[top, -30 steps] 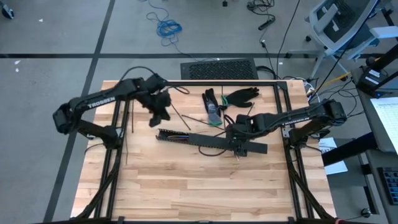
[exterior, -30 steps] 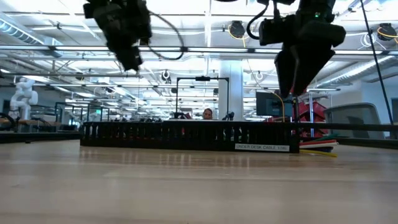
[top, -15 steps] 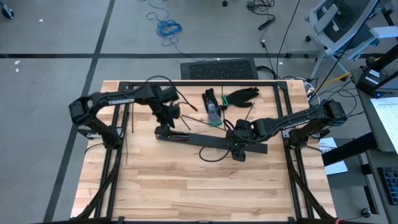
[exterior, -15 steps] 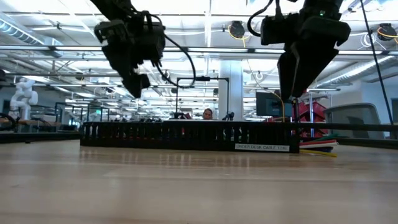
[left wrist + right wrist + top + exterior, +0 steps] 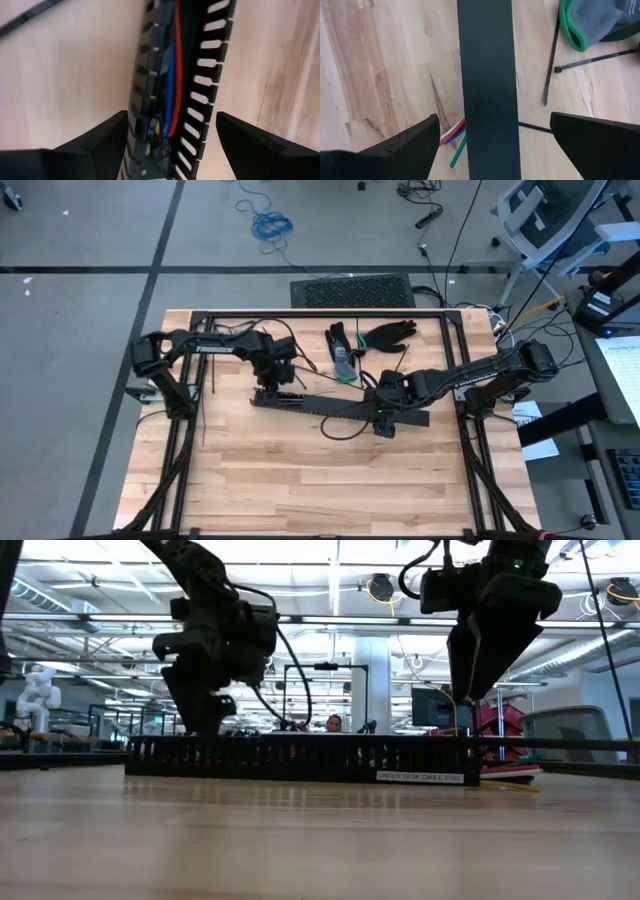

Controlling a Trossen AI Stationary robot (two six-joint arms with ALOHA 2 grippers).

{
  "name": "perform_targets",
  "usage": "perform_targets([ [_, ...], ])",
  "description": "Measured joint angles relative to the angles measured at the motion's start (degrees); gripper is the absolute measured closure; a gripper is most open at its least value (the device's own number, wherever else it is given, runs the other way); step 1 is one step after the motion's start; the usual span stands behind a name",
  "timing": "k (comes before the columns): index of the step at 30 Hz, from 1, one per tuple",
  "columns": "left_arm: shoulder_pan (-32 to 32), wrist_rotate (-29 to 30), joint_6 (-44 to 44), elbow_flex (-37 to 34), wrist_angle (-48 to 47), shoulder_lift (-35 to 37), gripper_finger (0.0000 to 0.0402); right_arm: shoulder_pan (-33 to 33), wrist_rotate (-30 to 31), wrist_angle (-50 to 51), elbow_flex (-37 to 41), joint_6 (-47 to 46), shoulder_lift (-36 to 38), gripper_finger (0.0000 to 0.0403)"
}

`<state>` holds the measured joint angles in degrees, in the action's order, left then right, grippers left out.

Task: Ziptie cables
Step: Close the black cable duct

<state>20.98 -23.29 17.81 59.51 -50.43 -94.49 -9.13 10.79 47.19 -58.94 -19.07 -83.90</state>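
The wooden surface [image 5: 300,480] carries a black metal frame [image 5: 330,313] along its edges. Across the middle of the surface lies a long black slotted cable rail [image 5: 340,408], seen edge-on in the low view [image 5: 300,758], where a white label shows near its right end.

The left arm [image 5: 200,345] reaches in from the surface's left side. The left gripper [image 5: 268,385] is positioned directly over the left end of the rail. In the left wrist view its fingers [image 5: 100,140] stand apart on either side of the rail [image 5: 200,100], wider than the rail itself, and hold nothing.

The right arm [image 5: 480,370] reaches in from the surface's right side. The right gripper [image 5: 383,420] is positioned over the right portion of the rail. In the right wrist view its fingers [image 5: 415,140] are spread wide, with the rail's closed black top [image 5: 487,90] running between them. Nothing is gripped.

The cables [image 5: 172,75] lie inside the open channel of the rail at its left end; red and blue wires are visible there. At the other end, red, white, blue and green wire ends [image 5: 455,137] project from under the rail onto the surface.

A grey glove with a green cuff [image 5: 590,22] lies beyond the rail, and a black glove [image 5: 388,333] just beside it. The zipties [image 5: 590,60] lie loose on the surface near the grey glove, one of them running under the rail.
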Motion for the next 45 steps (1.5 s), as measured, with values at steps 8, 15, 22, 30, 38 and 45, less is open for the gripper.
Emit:
perform_targets([
  [8,-1.81,4.6,-2.52,-1.81,2.48,0.13,0.0109,0.02,0.0,0.22,0.0,0.79,0.0,0.0037],
  [15,-6.2,7.66,-6.28,-4.34,4.23,0.11,0.0109,0.02,0.07,1.94,-0.02,0.89,0.0,0.0037],
  [22,-5.83,7.53,-8.69,-2.21,3.26,5.44,0.0109,0.1,1.52,1.96,-0.04,2.38,0.0,0.0037],
  [30,-11.0,14.21,-13.29,-2.13,-1.98,13.23,0.0109,0.61,1.62,1.91,-0.04,3.48,0.0,0.0037],
  [38,-16.72,17.69,-18.7,-8.35,6.32,13.22,0.0109,0.92,1.61,1.62,-0.04,3.23,0.0,0.0037],
  [45,-17.76,19.01,-20.96,-15.11,11.2,13.26,0.0109,0.92,1.4,1.34,-0.04,3.02,-0.02,0.0037],
])
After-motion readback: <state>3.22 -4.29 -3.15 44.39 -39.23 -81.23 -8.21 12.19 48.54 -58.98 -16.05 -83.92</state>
